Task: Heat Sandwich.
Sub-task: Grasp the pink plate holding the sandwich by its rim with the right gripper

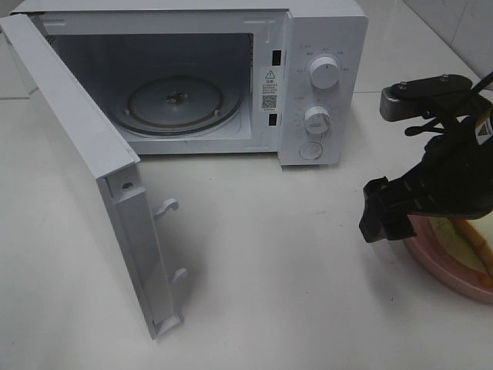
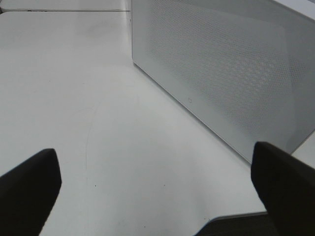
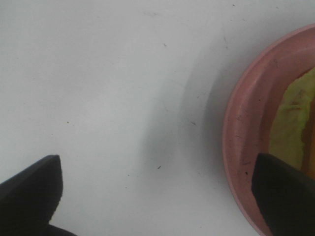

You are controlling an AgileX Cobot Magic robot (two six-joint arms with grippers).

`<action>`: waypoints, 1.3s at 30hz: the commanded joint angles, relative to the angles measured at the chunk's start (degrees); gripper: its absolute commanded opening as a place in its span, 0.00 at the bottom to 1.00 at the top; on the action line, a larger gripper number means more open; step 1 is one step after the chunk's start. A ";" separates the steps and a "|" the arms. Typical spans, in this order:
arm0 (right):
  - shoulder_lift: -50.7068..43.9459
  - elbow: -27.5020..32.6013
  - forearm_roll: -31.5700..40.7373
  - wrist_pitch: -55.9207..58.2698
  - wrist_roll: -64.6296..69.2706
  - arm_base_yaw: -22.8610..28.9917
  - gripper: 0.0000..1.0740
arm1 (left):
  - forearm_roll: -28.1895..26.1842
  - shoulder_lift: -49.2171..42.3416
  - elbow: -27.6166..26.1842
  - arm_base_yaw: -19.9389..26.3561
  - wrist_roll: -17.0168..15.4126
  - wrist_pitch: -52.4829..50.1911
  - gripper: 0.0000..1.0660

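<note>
Right gripper point(image 3: 157, 196), spread wide, is hovering at the plate point(image 3: 241, 132)'s 9 o'clock. Microwave point(image 1: 327, 38) is gaping for the sandwich point(image 3: 294, 128).

The high exterior camera looks down from the front onto the glossy white worktop point(image 1: 293, 308), facing the open cavity of the white box-shaped microwave oven point(image 1: 327, 46) from a moderate range. The left wrist camera sits low and close over the worktop, looking along it between the jaws of the left gripper point(image 2: 157, 184) at a white dotted panel point(image 2: 221, 73) of the microwave. The right wrist camera looks almost straight down, very near, between the jaws of the right gripper point(image 3: 157, 191). It shares the round pink plate point(image 3: 243, 142) and the nearby worktop with the high view's lower right corner.
</note>
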 commanded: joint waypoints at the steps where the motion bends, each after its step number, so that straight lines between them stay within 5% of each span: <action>1: 2.18 0.00 -0.46 0.34 -0.74 -1.66 0.92 | -0.11 -1.20 0.00 -0.34 -0.29 -0.69 0.91; 17: 12.66 0.00 -9.57 -4.24 2.69 -2.69 0.89 | -0.11 -1.20 0.00 -0.34 -0.29 -0.69 0.91; 39: 22.52 -0.11 -12.66 -11.34 5.04 -6.65 0.86 | -0.11 -1.20 0.00 -0.34 -0.29 -0.69 0.91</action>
